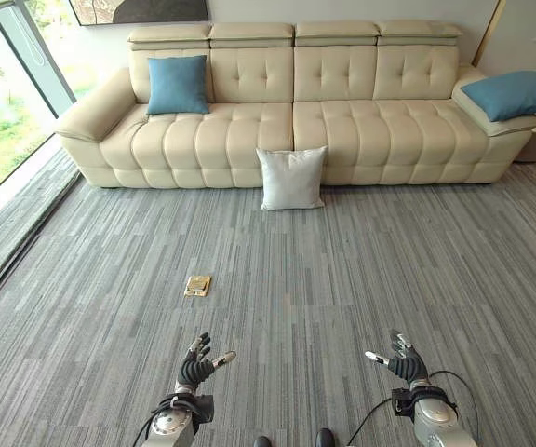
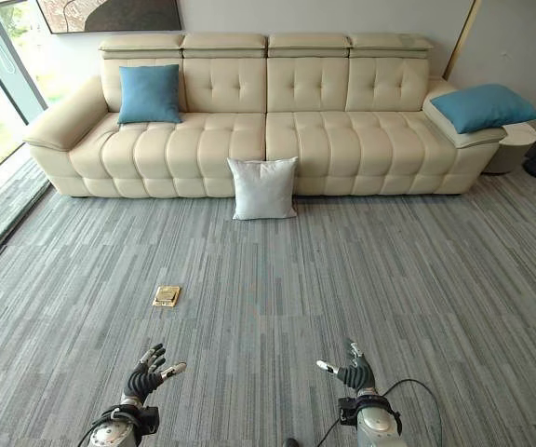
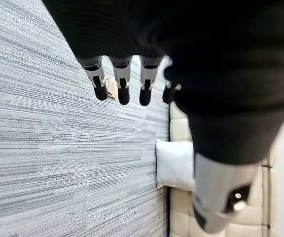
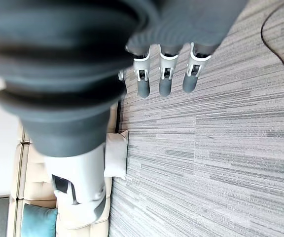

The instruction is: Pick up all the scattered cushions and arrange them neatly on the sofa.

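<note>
- my left hand (image 1: 196, 366) and right hand (image 1: 403, 361) hang low over the carpet (image 1: 296, 279), fingers loose, holding nothing;
- white cushion (image 1: 291, 178) on the floor leans against the sofa (image 1: 342, 121); two blue cushions (image 1: 178, 84) up on it

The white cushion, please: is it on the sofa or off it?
Off: the white cushion stands on the carpet, leaning against the sofa front.

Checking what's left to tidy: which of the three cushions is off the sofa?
The white square cushion: it stands on the grey carpet, leaning against the sofa front. Both blue cushions are on the cream sofa: one on the seat, one on the armrest.
</note>
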Available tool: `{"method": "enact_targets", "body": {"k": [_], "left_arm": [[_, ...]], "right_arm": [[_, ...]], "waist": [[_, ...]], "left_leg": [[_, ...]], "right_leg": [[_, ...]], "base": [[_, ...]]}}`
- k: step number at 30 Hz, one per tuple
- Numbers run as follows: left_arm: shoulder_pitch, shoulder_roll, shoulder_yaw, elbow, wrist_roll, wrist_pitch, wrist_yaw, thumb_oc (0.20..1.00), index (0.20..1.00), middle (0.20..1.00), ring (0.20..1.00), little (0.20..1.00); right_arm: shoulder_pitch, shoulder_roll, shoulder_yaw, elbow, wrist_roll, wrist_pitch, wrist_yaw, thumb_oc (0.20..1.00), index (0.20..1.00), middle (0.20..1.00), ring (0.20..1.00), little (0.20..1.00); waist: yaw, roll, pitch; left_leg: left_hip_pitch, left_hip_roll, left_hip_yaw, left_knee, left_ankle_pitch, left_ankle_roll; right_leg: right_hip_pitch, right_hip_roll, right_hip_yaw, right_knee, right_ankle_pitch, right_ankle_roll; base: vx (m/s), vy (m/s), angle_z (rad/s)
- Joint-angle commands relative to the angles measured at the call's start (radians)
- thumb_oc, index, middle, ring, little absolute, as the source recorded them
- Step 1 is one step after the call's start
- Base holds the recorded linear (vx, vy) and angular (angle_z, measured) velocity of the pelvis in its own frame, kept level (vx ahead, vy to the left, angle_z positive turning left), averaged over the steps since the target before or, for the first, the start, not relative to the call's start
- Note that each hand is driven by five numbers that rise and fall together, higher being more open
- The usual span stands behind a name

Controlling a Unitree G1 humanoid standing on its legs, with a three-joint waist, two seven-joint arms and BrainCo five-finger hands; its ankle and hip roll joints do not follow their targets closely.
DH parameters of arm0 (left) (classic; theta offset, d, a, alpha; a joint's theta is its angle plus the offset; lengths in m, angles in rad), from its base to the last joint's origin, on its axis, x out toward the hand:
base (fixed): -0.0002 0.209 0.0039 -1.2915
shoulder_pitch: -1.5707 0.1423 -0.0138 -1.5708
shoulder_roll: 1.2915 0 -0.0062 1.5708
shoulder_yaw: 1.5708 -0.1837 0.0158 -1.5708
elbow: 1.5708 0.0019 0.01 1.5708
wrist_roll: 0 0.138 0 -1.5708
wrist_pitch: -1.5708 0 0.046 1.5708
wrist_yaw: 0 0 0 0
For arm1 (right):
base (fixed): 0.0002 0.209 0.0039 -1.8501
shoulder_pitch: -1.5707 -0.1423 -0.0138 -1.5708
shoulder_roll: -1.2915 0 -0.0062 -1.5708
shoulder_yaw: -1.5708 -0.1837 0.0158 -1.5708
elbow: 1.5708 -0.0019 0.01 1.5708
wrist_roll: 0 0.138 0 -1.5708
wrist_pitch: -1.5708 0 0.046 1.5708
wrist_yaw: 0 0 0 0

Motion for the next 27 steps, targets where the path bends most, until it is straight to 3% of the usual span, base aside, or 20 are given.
{"method": "enact_targets", "body": {"k": [1,27], "left_arm": [[-0.053,0.011,0.002,0.022,0.007,-0.030,-0.005,1.000,1.000,1.000,1.000,1.000],[-0.023,0.030,-0.005,-0.024,0.065,-0.016,-0.014,1.000,1.000,1.000,1.000,1.000]], "right_arm": [[-0.050,0.000,-0.017,0.014,0.015,-0.031,0.004,1.000,1.000,1.000,1.000,1.000],[-0.020,-0.016,0.000,-0.022,-0.026,-0.018,0.012,1.000,1.000,1.000,1.000,1.000]], "waist": [[-0.012,-0.012,-0.001],[-0.002,-0.018,0.023]], "left_leg": [[0.041,0.072,-0.034,-0.001,-0.120,-0.075],[0.035,0.075,-0.042,-0.001,-0.119,-0.078]], "right_leg": [[0.064,-0.101,0.005,0.001,-0.166,0.105],[0.063,-0.099,-0.006,0.001,-0.173,0.106]], "base": [[0.00,0.000,0.00],[0.00,0.000,0.00]]}}
